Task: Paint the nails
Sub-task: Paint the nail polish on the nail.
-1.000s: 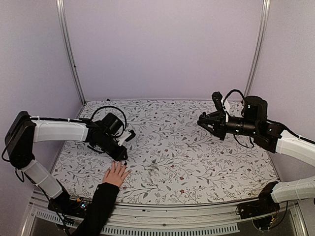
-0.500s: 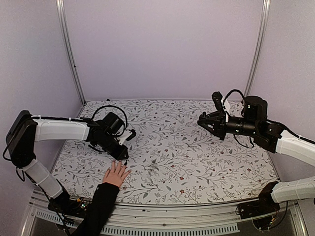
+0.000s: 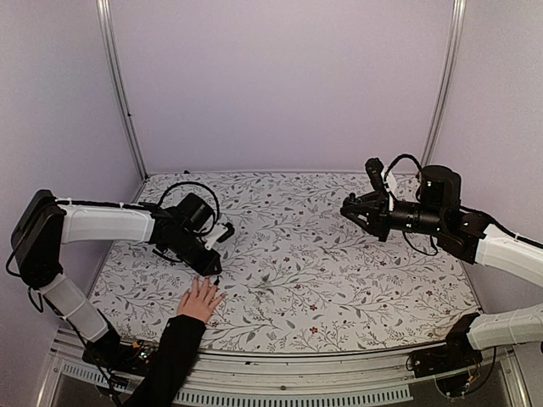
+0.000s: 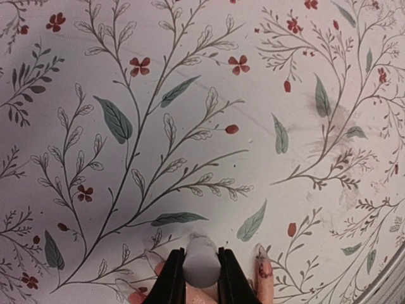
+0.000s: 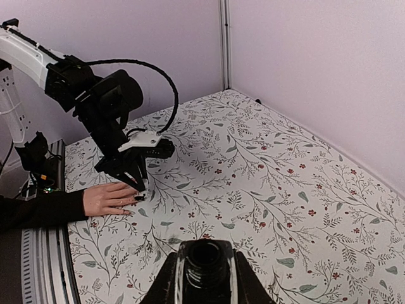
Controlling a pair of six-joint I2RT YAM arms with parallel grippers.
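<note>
A light-skinned hand (image 3: pixel 200 301) in a black sleeve lies flat on the floral cloth at the near left, fingers spread. My left gripper (image 3: pixel 214 275) hovers just over its fingertips, shut on a white brush cap (image 4: pixel 201 265). Below the cap, the brush tip is just visible. The nails sit right under the jaws; one nail (image 4: pixel 262 269) beside them shows dark red smears, and another (image 5: pixel 138 197) looks dark. My right gripper (image 3: pixel 348 207) hangs above the table's right half, shut on a small dark open bottle (image 5: pixel 204 256).
The floral cloth (image 3: pixel 322 271) covers the whole table. Metal posts (image 3: pixel 119 85) stand at the back corners against lilac walls. A black cable (image 3: pixel 182 188) loops over the left wrist. A white rail (image 3: pixel 297 373) runs along the front edge.
The left gripper has shifted very slightly over the fingertips. The hand and the right arm have not moved.
</note>
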